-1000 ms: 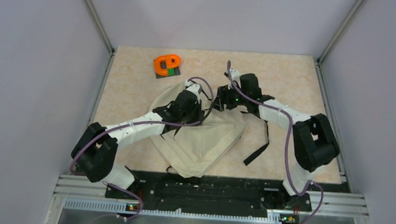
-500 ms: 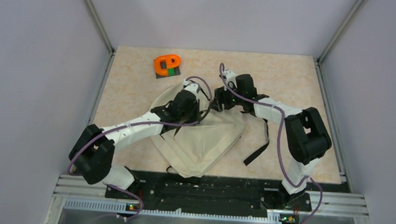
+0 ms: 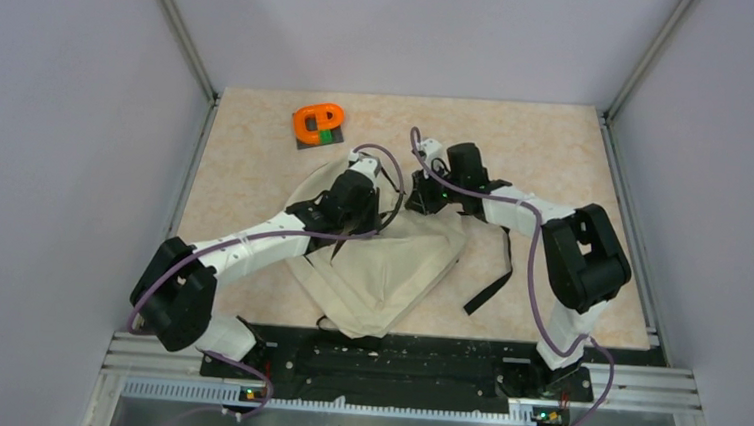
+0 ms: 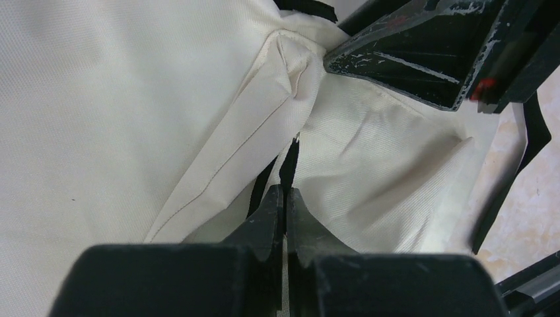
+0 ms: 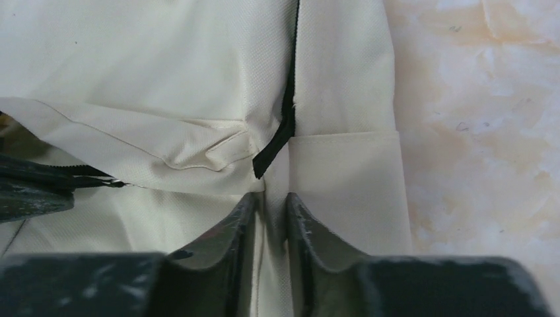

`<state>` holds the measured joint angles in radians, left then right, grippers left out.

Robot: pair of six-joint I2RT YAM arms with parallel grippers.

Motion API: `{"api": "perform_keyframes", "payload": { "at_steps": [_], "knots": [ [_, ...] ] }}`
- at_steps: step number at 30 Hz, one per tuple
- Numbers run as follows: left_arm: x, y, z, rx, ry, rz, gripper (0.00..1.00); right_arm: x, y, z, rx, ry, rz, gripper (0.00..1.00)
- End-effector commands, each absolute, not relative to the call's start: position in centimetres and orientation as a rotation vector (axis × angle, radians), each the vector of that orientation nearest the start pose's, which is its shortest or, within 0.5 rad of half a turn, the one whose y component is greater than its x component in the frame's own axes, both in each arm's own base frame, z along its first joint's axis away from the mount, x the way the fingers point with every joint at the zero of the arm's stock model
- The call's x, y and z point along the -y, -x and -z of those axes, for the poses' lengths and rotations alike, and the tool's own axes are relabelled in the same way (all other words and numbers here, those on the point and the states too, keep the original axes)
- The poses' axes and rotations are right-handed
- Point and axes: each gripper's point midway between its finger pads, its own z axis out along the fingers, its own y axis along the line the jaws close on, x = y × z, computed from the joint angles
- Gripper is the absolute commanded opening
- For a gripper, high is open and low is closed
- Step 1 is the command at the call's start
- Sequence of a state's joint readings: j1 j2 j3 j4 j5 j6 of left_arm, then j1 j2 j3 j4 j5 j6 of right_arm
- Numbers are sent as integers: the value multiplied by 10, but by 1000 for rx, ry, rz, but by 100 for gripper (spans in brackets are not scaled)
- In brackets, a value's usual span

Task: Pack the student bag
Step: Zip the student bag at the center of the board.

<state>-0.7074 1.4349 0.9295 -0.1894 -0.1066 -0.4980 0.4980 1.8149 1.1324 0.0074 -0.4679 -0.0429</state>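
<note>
Since a second ago, the right arm's elbow has swung inward and its wrist has slid slightly left. On the pale marbled tabletop point(image 3: 558, 146), the large beige soft fabric student bag point(image 3: 389, 274) lies crumpled at centre, with a black strap point(image 3: 494, 271) trailing right. Near the bag's middle, the left gripper point(image 4: 285, 195) is pinched on a thin black tab point(image 4: 288, 162). Just beside it, the right gripper point(image 5: 271, 201) clamps a fold of beige cloth. An orange plastic ring-shaped block point(image 3: 317, 124) sits far left, well apart.
</note>
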Motion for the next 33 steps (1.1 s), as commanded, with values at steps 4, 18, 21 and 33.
{"api": "perform_keyframes", "payload": {
  "at_steps": [4, 18, 21, 33],
  "knots": [
    [258, -304, -148, -2251, -193, 518, 0, -281, -394, -99, -2079, 768, -618, 0],
    [238, -263, -151, -2319, -182, 572, 0, -238, -435, -99, -2154, 479, -280, 0],
    [231, -256, -151, -2323, -150, 574, 0, -234, -436, -97, -2170, 466, -249, 0],
    [200, -222, -131, -2341, -36, 586, 0, -224, -445, -98, -2179, 399, -178, 0]
  ]
}}
